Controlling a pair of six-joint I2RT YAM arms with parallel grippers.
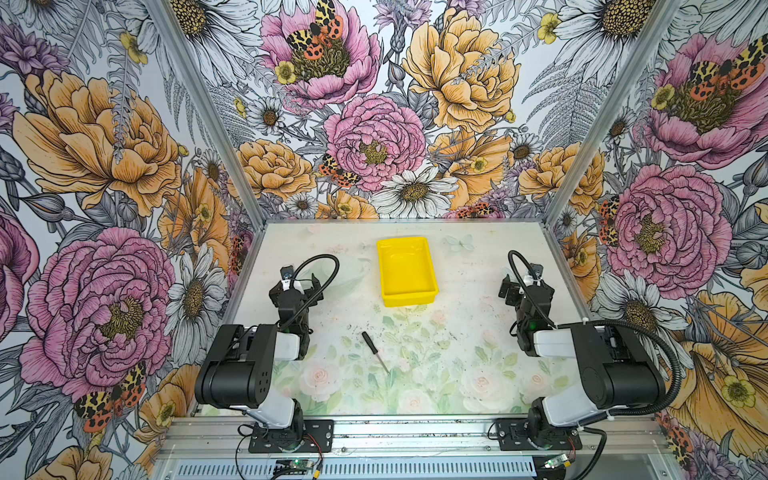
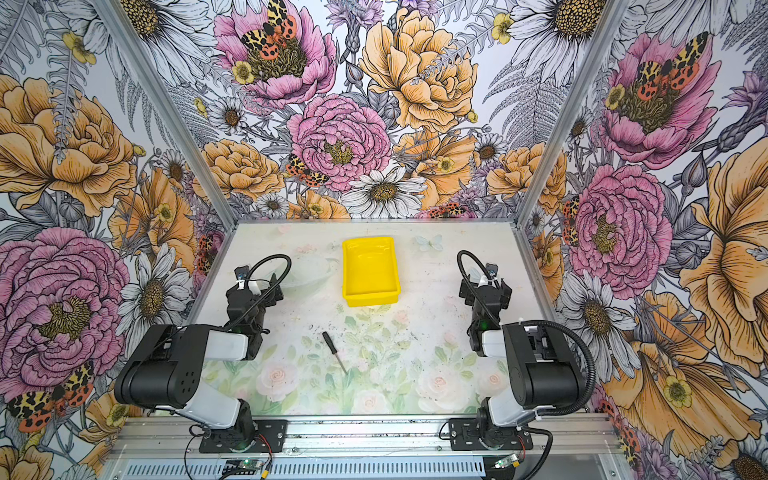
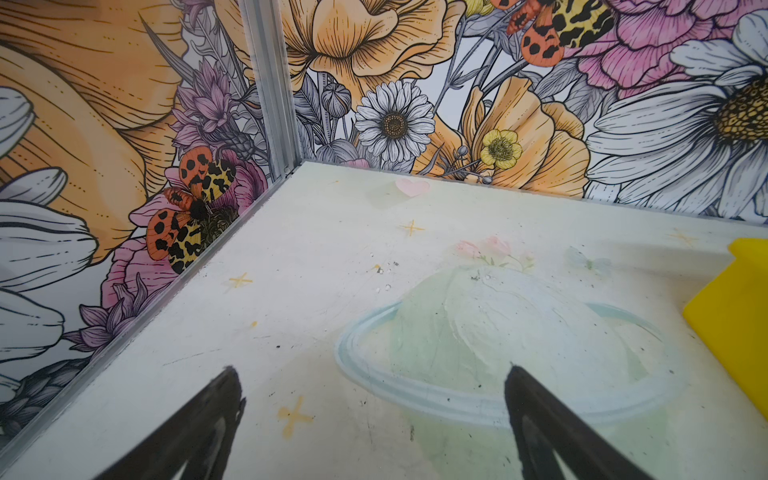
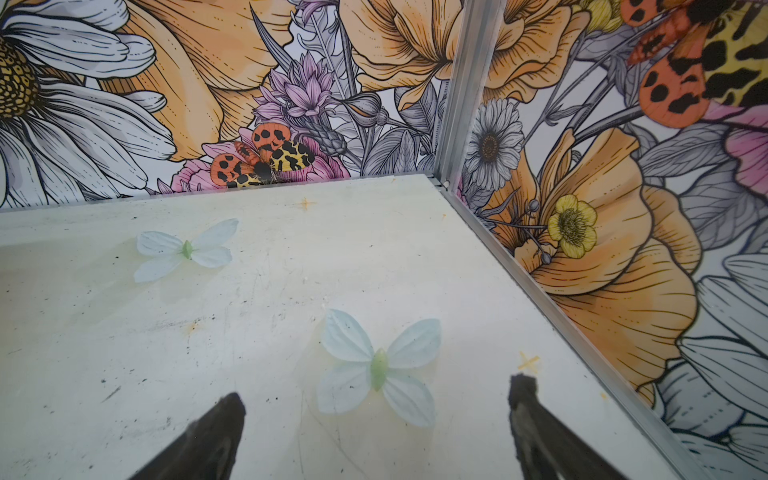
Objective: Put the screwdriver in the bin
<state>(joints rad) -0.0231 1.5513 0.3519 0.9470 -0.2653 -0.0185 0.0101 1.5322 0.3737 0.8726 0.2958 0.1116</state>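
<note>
Black-handled, slim steel-shafted screwdriver point(image 1: 375, 352) lies flat on the floral surface point(image 1: 457, 291), well apart from the shallow yellow plastic bin point(image 1: 407, 270). Left and right jaws stand spread, empty. Light, stiff, likely roll-prone; the handle point(image 1: 368, 339) offers the surest hold.

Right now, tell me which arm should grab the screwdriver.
Left, probably. In both top views the screwdriver lies closer to the left gripper than to the right gripper. Both are open and empty, and the bin sits between them.
</note>
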